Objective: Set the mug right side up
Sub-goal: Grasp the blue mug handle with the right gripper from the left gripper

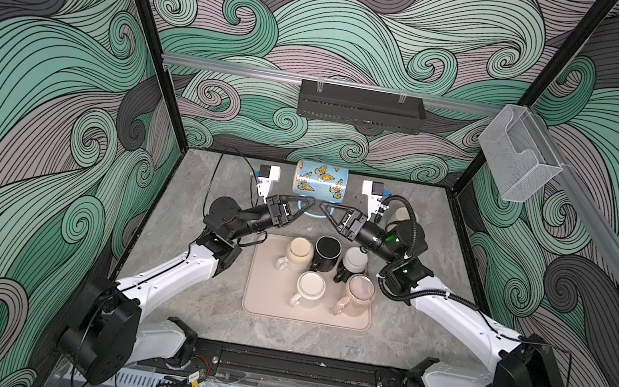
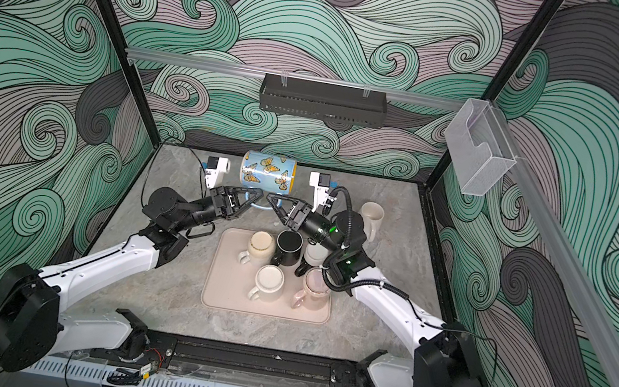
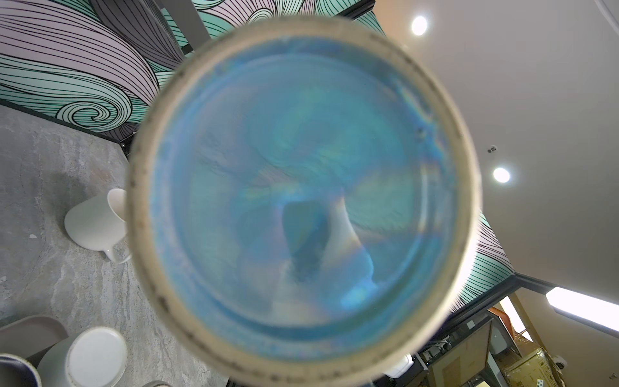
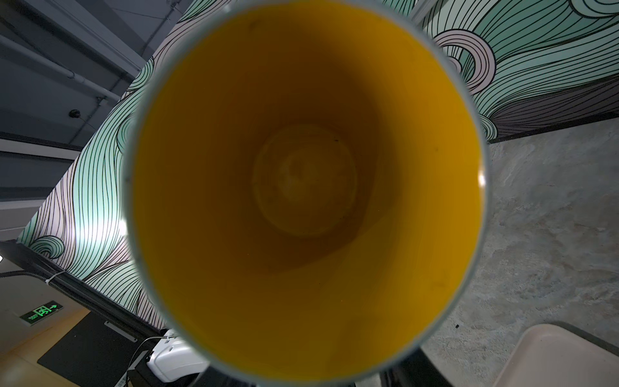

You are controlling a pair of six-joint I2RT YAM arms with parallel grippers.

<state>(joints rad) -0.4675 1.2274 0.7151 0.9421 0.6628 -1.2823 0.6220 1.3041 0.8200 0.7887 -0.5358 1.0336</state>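
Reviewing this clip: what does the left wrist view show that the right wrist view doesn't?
Only the left wrist view: the mug seen from its blue glazed base, a white mug on the table, and lit ceiling lights.
Only the right wrist view: the same mug's yellow inside, seen through its mouth, and a green exit sign.
Both: that mug filling most of the frame, the grey table and the swirl-patterned wall.
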